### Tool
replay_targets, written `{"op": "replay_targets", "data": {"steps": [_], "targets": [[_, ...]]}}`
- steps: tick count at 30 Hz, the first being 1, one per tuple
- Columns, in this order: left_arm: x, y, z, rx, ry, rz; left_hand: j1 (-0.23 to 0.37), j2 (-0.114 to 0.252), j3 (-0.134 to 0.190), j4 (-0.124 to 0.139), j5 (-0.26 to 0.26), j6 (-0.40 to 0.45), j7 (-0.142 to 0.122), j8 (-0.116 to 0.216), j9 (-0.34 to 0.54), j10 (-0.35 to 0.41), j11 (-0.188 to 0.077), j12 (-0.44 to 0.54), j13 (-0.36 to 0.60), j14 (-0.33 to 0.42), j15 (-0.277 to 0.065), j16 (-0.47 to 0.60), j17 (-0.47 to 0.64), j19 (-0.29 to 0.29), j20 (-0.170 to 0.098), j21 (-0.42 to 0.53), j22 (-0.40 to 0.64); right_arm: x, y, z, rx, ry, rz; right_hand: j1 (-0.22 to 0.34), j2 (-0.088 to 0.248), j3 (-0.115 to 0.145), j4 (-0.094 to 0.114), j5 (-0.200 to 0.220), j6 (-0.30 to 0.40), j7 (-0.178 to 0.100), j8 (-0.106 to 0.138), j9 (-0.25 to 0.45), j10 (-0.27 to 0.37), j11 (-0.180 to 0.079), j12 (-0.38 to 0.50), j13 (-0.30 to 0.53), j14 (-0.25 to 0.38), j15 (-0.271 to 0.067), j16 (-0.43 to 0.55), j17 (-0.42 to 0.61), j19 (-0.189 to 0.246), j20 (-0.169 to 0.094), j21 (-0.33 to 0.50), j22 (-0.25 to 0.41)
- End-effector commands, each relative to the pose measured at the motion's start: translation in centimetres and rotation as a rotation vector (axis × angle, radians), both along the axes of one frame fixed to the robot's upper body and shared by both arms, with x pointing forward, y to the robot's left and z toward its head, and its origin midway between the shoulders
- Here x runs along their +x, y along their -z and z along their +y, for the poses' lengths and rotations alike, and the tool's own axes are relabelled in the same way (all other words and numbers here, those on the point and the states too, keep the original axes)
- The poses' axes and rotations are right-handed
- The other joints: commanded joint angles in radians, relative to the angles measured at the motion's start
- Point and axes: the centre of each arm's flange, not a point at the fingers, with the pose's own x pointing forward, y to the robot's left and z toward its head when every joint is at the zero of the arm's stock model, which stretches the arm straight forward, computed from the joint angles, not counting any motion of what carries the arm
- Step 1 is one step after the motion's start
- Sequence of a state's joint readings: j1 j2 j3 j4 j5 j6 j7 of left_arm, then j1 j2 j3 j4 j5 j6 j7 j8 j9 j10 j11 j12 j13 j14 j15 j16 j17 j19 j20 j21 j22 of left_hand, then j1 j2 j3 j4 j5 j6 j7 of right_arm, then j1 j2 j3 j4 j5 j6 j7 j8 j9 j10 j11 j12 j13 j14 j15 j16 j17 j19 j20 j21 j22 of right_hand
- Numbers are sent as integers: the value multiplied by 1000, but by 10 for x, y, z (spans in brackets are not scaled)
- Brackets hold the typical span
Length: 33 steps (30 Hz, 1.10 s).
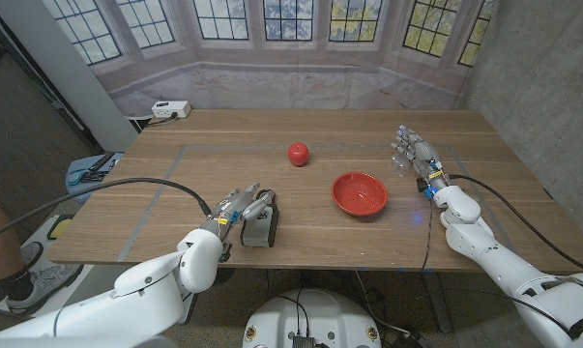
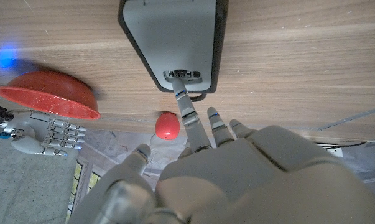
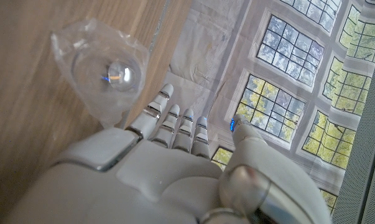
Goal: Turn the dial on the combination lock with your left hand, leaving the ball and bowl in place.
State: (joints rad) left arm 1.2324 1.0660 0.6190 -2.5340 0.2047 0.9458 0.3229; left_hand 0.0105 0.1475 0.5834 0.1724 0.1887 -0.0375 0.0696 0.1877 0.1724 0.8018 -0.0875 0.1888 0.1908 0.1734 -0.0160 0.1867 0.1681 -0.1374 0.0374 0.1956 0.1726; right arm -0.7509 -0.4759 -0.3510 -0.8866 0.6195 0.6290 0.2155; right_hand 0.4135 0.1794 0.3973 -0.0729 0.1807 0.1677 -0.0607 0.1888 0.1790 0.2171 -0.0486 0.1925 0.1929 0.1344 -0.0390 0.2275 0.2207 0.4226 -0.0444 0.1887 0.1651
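Head view looks down from above over the whole tabletop (image 1: 368,242) toward the windows. Left wrist view sits close behind the left robot hand (image 2: 237,174), inverted, sharing the combination lock (image 2: 175,43), bowl (image 2: 47,93) and ball (image 2: 167,126). Right wrist view faces windows.

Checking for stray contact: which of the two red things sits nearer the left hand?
The red bowl; the red ball lies farther back from the left hand.
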Motion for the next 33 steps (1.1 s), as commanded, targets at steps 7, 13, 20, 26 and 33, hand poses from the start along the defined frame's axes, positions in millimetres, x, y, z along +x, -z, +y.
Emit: {"op": "replay_targets", "data": {"steps": [7, 13, 20, 26, 33], "targets": [[6, 6, 0, -9, 3, 10, 8, -3, 2, -3, 5, -3, 3, -6, 2, 4, 2, 2, 0, 8, 0, -2, 1, -1, -1, 0, 2, -3, 3, -4, 4, 7, -3, -7, -1, 4, 6, -5, -2, -2, 1, 4, 1, 1, 4, 2, -1, -48, 8, 3, 8, -38, 4, 5], [6, 8, 2, -14, 8, 21, 8, -3, 2, -3, 5, -4, 2, -6, 2, 4, 1, 2, 0, 7, 1, -2, 1, -2, -1, -1, 2, -4, 2, -4, 2, 9, -5, -11, -1, 3, 9, -5, -3, -4, 1, 4, 0, -1, 4, 2, -3, -49, 8, 4, 6, -40, 4, 5], [5, 9, 2, -12, 14, 31, 7, -4, 1, -3, 5, -4, 5, -6, 2, 8, -1, 4, 0, 6, 0, -2, 1, -3, 1, -1, 2, -6, 2, -4, 4, 9, -9, -13, 0, 3, 12, -5, -3, -4, 1, 4, 0, -1, 4, 2, -3, -48, 8, 4, 6, -40, 4, 5], [2, 10, 3, -16, 14, 34, 7, -5, 0, -3, 5, 0, 11, -4, 2, 16, -3, 7, 0, 7, -1, -2, 1, -3, 0, -1, 2, -8, 2, -4, 4, 10, -12, -13, 0, 4, 12, -5, -2, -3, 1, 4, 0, 0, 4, 2, -3, -47, 8, 4, 7, -39, 4, 5], [0, 12, 3, -23, 16, 41, 6, -5, 0, -2, 5, 0, 12, -4, 2, 20, -3, 8, 0, 10, -1, -1, 1, -3, 0, -1, 2, -8, 1, -2, 4, 6, -17, -14, 0, 4, 12, -5, -4, -5, 1, 4, -1, -2, 4, 2, -4, -48, 8, 4, 5, -41, 4, 5]]}}
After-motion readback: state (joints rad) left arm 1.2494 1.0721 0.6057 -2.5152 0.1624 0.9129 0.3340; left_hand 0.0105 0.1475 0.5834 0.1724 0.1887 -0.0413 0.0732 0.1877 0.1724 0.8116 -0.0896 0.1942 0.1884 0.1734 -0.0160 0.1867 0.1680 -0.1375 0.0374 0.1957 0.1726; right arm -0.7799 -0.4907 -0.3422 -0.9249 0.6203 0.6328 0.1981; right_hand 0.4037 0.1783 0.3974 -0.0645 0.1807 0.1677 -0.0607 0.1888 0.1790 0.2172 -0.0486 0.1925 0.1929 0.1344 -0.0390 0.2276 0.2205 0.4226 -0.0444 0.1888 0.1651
